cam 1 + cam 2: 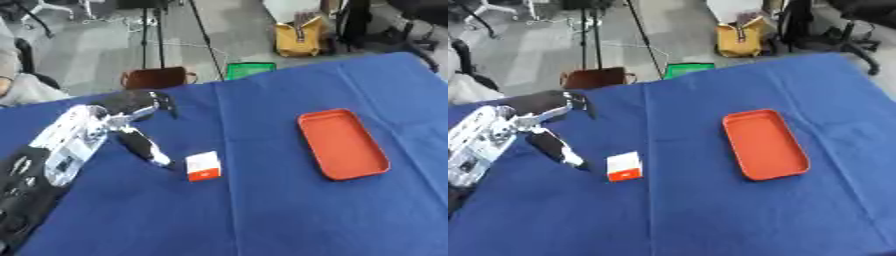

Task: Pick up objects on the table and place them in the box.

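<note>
A small white and orange box (203, 166) lies flat on the blue tablecloth (262, 210), left of centre. My left hand (131, 112) reaches in from the left, just left of the box and apart from it. Its fingers are relaxed and open, the thumb (147, 148) pointing down toward the box, with nothing held. An orange tray (342, 143) with a low rim sits empty to the right of centre. My right hand shows in neither view.
Beyond the table's far edge are a brown bag (156, 77), a green item (249, 69), a yellow bag (298, 37), tripod legs and a chair base on the grey floor. A person's sleeve shows at the far left edge.
</note>
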Robot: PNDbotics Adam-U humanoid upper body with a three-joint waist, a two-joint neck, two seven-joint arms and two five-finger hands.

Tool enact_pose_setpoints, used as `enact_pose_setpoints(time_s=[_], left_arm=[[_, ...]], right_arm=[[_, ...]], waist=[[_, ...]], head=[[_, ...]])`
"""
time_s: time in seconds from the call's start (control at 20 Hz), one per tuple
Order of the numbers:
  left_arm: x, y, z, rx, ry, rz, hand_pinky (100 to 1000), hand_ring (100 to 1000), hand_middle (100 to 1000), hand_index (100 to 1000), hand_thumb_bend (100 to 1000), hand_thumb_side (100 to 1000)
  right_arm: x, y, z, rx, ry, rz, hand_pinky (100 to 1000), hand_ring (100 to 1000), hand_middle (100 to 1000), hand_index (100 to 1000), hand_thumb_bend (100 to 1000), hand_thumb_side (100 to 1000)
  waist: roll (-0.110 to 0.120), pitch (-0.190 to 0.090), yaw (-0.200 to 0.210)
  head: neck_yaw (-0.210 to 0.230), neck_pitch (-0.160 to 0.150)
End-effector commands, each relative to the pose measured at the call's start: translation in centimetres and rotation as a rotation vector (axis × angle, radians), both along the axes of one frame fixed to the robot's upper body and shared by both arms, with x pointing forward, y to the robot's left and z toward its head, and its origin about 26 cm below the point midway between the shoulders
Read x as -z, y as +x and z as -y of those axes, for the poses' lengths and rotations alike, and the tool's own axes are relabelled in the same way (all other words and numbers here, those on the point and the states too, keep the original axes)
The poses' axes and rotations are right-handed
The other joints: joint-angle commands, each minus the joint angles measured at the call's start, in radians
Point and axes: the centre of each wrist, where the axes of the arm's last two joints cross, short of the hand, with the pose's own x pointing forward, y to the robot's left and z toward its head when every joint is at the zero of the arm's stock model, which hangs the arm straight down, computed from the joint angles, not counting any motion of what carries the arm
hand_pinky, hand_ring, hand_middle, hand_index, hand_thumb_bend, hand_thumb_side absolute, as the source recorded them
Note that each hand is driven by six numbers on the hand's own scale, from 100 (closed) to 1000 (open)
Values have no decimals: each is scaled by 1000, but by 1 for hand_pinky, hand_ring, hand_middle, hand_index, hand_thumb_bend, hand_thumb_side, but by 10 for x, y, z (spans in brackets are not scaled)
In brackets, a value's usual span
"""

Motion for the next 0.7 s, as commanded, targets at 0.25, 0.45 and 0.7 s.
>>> enact_pose_setpoints(time_s=[0.25, 0.45, 0.7], left_arm=[[12, 14, 8, -7, -11, -49, 918, 850, 811, 743, 1000, 476], [20, 20, 18, -2, 2, -57, 941, 856, 817, 726, 1000, 477], [34, 27, 27, 2, 43, -67, 956, 860, 823, 713, 1000, 480]], right_arm=[[-8, -2, 1, -10, -14, 25, 610, 709, 673, 834, 511, 516], [-8, -2, 0, -12, -14, 25, 610, 709, 673, 834, 511, 516], [-8, -2, 0, -14, -12, 24, 610, 709, 673, 834, 510, 516]], waist=[[-9, -13, 0], [-12, -12, -1], [-12, -12, -3]], head=[[-4, -11], [-5, -10], [-5, -12]])
